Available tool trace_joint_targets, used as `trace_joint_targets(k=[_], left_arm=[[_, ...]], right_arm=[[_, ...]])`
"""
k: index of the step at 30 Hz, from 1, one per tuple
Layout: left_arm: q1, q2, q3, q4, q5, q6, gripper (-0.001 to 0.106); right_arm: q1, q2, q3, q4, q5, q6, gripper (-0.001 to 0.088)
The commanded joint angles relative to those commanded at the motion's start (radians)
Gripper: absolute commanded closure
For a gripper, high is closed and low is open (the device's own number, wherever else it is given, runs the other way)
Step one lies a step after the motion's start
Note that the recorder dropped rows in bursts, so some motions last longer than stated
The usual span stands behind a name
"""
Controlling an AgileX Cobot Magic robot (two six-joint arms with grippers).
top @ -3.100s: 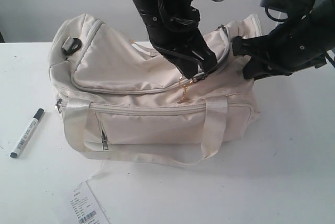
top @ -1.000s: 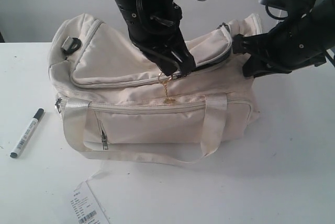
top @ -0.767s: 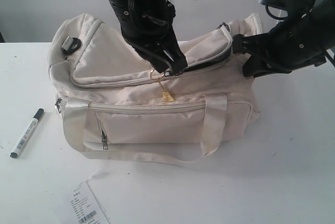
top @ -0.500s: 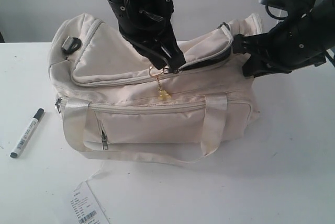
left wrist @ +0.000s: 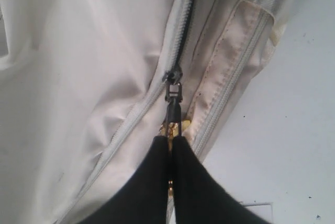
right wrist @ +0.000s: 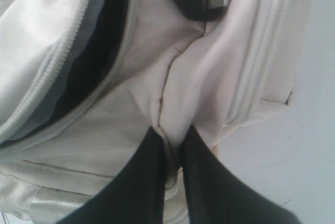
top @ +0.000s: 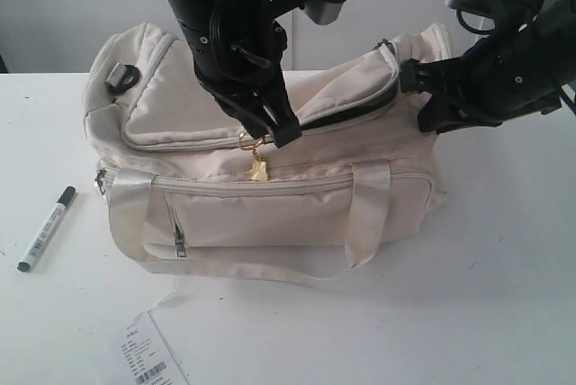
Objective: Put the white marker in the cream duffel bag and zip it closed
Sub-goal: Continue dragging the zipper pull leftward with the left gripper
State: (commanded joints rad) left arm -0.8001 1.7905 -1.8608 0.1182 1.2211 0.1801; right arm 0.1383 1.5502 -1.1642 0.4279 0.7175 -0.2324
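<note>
Presently, the marker (top: 47, 228) lay on the table (top: 504, 295) at the lower left of the frame, apart from the bag (top: 270, 214) at centre. The left gripper (left wrist: 171, 138) was clamped on the zipper pull (left wrist: 174, 94) midway along the top zipper (left wrist: 188, 20), which gaped dark toward the right end. The right gripper (right wrist: 172, 132) was pinched on a fold of bag fabric at the upper right.

A white surface (top: 504, 295) fills the foreground — matte, with a few dark specks. Behind it stands a plain pale-grey wall (top: 54, 7), evenly lit.
</note>
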Motion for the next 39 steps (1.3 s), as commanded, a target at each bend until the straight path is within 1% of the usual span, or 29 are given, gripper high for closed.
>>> trace_joint_targets(k=[20,24,26,32,39], left_arm=[[0.002,-0.023,0.000,0.010,0.000,0.004,0.105],[0.026,-0.023,0.008,0.005,0.000,0.000,0.105],[0.047,-0.026,0.030,-0.012,0.000,0.002,0.105],[0.095,-0.047,0.106,-0.007,0.000,0.013,0.105],[0.126,-0.091,0.152,-0.005,0.000,0.022,0.105]], right_arm=[[0.000,0.000,0.000,-0.002,0.000,0.000,0.0868],[0.000,0.000,0.000,-0.002,0.000,0.000,0.0868],[0.000,0.000,0.000,-0.002,0.000,0.000,0.0868],[0.000,0.000,0.000,-0.002,-0.006,0.000,0.0868],[0.000,0.000,0.000,-0.002,-0.008,0.000,0.0868]])
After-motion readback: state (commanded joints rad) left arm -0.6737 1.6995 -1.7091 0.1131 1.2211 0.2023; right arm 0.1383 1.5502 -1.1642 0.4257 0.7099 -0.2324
